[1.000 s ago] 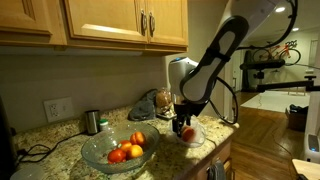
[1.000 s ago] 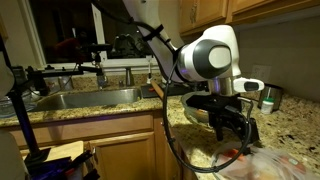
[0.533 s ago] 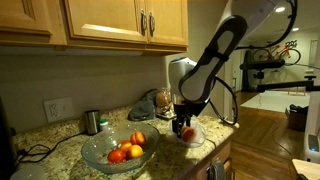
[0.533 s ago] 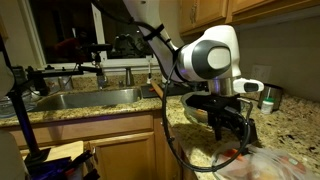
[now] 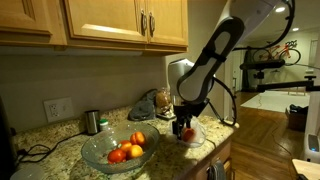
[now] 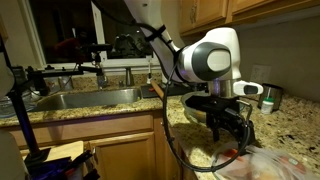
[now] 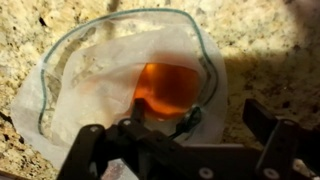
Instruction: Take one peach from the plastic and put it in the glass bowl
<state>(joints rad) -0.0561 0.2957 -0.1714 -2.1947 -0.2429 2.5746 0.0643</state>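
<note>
Wrist view: gripper (image 7: 182, 142) spread wide (holding nothing) above the peach (image 7: 168, 88) inside the plastic (image 7: 85, 85).

No text, label, brand, number or sign can be read in any view.

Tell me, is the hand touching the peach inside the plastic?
Cannot tell. In the wrist view the open hand flanks the peach, but depth is unclear; neither exterior view settles it.
</note>
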